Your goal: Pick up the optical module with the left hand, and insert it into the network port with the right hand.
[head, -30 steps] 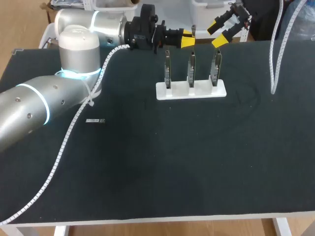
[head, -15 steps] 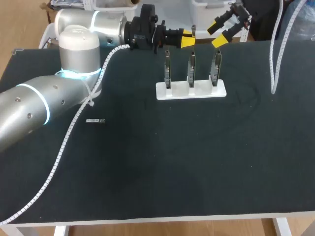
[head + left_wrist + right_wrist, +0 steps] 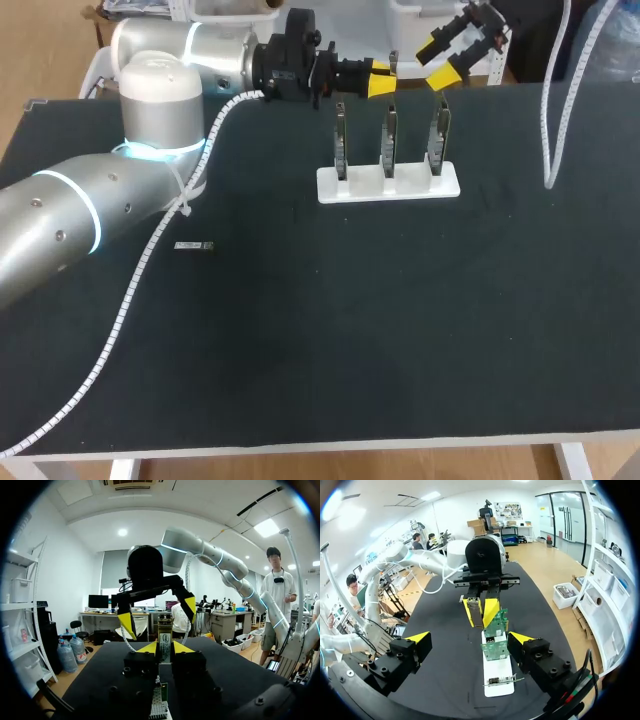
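Observation:
My left gripper [image 3: 381, 79] hovers at the table's far edge, behind the white stand [image 3: 388, 183], and is shut on the slim metal optical module [image 3: 393, 63]. In the left wrist view the module [image 3: 164, 636] sticks out between the yellow tips of the left gripper [image 3: 164, 647]. My right gripper [image 3: 441, 62] hangs open just right of it, facing it, with nothing between its fingers. Three upright boards [image 3: 387, 137] with network ports stand on the stand. In the right wrist view the module [image 3: 475, 613] sits ahead of the open right gripper [image 3: 470, 638], above the green boards [image 3: 496, 630].
A small flat label-like piece [image 3: 193, 245] lies on the dark mat left of centre. A white ribbed cable [image 3: 150, 250] runs along my left arm, and another white cable [image 3: 549, 130] hangs at the right, near the table's far edge.
My right gripper has shifted slightly up and toward the left, closer to the module. The hanging cable at the right swung a little left. The left arm has kept still.

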Tool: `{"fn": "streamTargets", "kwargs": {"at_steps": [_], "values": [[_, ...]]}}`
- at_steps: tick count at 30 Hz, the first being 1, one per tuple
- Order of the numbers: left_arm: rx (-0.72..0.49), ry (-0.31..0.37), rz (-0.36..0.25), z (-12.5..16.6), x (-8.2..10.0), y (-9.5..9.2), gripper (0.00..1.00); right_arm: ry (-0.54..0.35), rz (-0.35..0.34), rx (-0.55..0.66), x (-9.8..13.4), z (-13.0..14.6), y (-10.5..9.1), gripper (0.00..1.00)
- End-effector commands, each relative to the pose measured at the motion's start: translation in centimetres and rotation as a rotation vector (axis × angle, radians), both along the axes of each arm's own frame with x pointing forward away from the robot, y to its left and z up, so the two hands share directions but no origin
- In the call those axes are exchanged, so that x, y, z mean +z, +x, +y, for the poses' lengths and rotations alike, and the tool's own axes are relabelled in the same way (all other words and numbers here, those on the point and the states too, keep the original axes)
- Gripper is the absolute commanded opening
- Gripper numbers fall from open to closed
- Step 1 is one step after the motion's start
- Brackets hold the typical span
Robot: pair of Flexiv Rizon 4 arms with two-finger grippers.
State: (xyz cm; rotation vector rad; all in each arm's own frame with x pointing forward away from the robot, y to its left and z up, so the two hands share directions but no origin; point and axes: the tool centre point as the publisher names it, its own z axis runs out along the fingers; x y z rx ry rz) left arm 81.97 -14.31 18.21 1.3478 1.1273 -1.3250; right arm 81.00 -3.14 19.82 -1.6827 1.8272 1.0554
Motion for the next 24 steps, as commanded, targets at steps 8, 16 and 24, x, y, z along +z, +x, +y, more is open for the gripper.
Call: {"fn": "streamTargets", "kwargs": {"at_steps": [8,16,24], "values": [[-0.035,0.000,0.000,-0.2,-0.1,0.9,0.00,0.009,-0.016,-0.049,0.4,0.9,0.0,1.00],[-0.035,0.000,0.000,-0.2,-0.1,0.9,0.00,0.028,-0.031,-0.058,1.0,2.2,-0.6,1.00],[-0.035,0.000,0.000,-0.2,-0.1,0.9,0.00,0.041,-0.041,-0.060,1.7,3.2,-1.5,1.00]]}}
